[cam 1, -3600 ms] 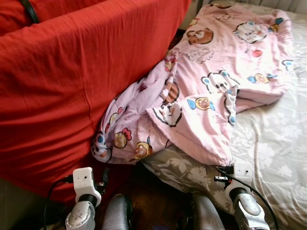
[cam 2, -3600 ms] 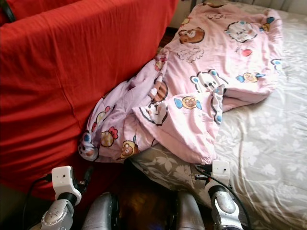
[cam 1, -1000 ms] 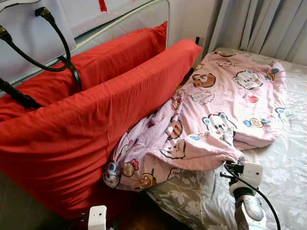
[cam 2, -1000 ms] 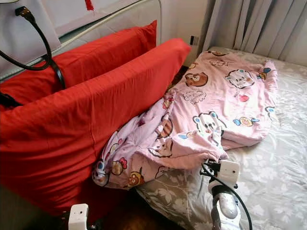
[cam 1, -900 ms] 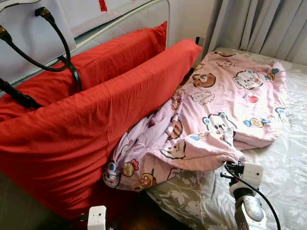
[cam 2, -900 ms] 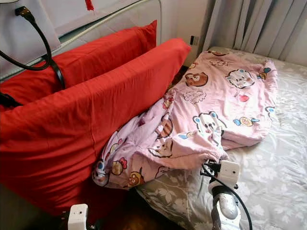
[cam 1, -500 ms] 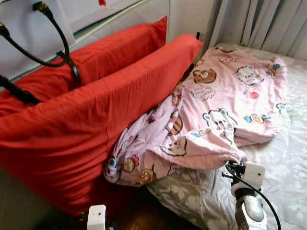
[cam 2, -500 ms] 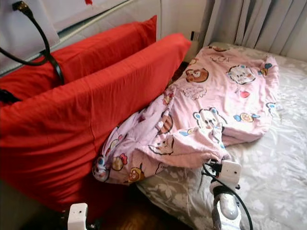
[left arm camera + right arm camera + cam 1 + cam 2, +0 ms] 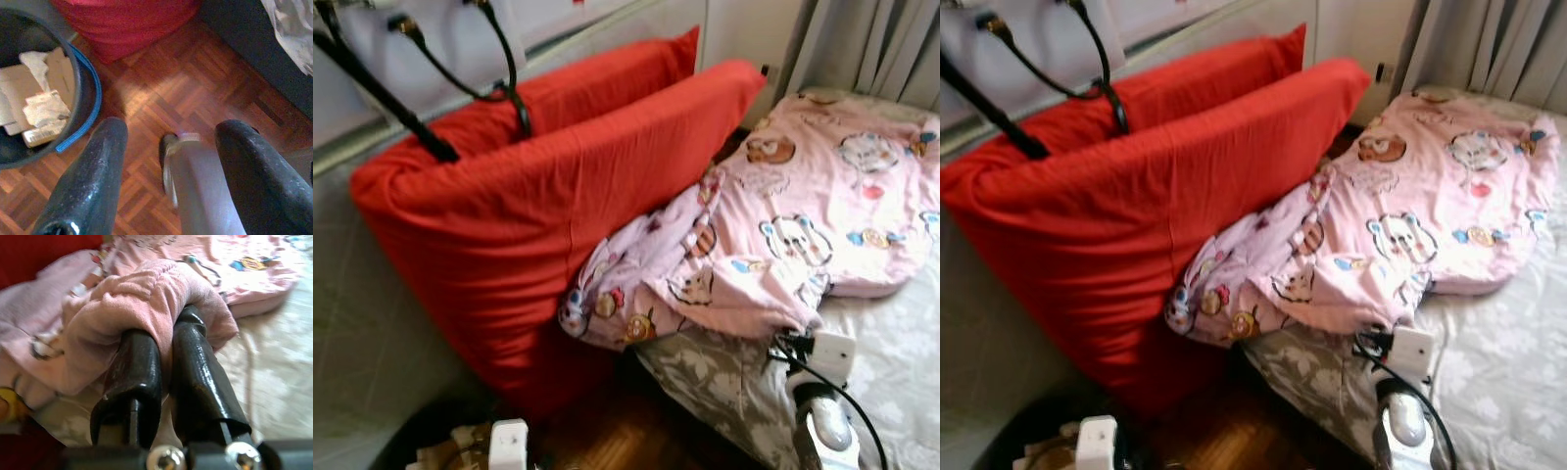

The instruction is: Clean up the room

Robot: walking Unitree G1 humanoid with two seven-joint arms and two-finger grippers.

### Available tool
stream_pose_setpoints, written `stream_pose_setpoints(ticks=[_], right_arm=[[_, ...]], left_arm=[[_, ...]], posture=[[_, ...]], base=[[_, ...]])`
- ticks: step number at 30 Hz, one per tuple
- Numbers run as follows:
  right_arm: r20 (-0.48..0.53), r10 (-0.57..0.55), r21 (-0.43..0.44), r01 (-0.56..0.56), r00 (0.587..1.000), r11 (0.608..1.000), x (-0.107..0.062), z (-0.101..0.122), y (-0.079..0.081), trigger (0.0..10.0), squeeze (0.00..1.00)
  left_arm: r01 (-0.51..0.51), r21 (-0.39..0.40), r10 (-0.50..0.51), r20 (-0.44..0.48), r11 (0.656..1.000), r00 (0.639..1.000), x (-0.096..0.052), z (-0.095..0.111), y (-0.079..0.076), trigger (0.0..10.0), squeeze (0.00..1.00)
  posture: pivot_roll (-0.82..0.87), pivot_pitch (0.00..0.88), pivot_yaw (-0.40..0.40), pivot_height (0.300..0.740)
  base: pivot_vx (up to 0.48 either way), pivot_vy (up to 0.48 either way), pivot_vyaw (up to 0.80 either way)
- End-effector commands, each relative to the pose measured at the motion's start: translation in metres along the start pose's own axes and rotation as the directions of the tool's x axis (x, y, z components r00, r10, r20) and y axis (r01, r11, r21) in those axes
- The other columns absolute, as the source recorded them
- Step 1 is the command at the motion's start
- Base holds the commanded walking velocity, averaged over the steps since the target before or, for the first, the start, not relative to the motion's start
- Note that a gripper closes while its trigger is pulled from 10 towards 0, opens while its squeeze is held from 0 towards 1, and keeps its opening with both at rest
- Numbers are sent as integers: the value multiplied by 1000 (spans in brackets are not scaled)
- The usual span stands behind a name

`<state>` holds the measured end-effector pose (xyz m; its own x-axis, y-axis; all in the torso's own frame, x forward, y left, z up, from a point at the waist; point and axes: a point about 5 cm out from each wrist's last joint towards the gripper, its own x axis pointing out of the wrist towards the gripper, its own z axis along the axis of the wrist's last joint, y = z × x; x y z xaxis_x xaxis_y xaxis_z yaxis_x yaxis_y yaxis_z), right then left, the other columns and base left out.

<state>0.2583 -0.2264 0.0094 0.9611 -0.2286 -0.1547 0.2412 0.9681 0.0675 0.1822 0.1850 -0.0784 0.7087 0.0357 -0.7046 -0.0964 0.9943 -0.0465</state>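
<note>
Two grippers noted, nearest first. Left gripper (image 9: 166,161) hangs low over the wood floor (image 9: 195,73), fingers spread wide with nothing between them; a dark bin (image 9: 73,98) with scraps of paper sits just beside it, at the foot of the red cushions. Right gripper (image 9: 164,352) is at the near edge of the pink cartoon blanket (image 9: 803,225), its two black fingers pressed together on a bunched fold of the fabric.

Blanket as landmark: it lies across the near corner of the bed (image 9: 891,362), one end spilling off the mattress toward the floor and resting against the red cushions (image 9: 558,206). Beyond the cushions, black cables (image 9: 504,69) hang on a white panel. Beyond the blanket, grey curtains (image 9: 871,44).

Change since a second ago: whole view has swung, cushions now more central, bin coming in at the bottom. Camera move; the pinch on the fold is unchanged. Judgement: blanket secured, lift already under way.
</note>
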Motion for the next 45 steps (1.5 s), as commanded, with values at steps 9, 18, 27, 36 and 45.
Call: stream_pose_setpoints(ticks=[9,18,27,36,45], right_arm=[[26,-28,1,28,999,1000,0,4,-2,10000,0],[47,-28,-18,29,999,999,2,8,-5,10000,0],[23,-25,-36,26,999,999,1,5,-6,10000,0],[-81,-114,-70,108,990,992,-4,-10,-21,10000,0],[-207,-205,-77,193,957,978,-12,-27,-37,10000,0]], left_arm=[[-20,5,20,-28,1000,999,-2,-6,6,10000,0],[-20,20,20,-35,1000,999,-2,-5,6,10000,0],[-12,30,14,-39,999,999,-1,-5,5,10000,0],[-12,32,13,-43,999,999,-1,-5,6,10000,0],[-16,34,18,-41,999,999,-1,-5,7,10000,0]], posture=[[-48,137,10,740],[-52,142,7,740],[-53,145,2,740],[-54,146,3,740],[-54,146,6,740]], base=[[-310,0,0],[-137,0,0],[0,0,0],[0,0,0],[0,0,0]])
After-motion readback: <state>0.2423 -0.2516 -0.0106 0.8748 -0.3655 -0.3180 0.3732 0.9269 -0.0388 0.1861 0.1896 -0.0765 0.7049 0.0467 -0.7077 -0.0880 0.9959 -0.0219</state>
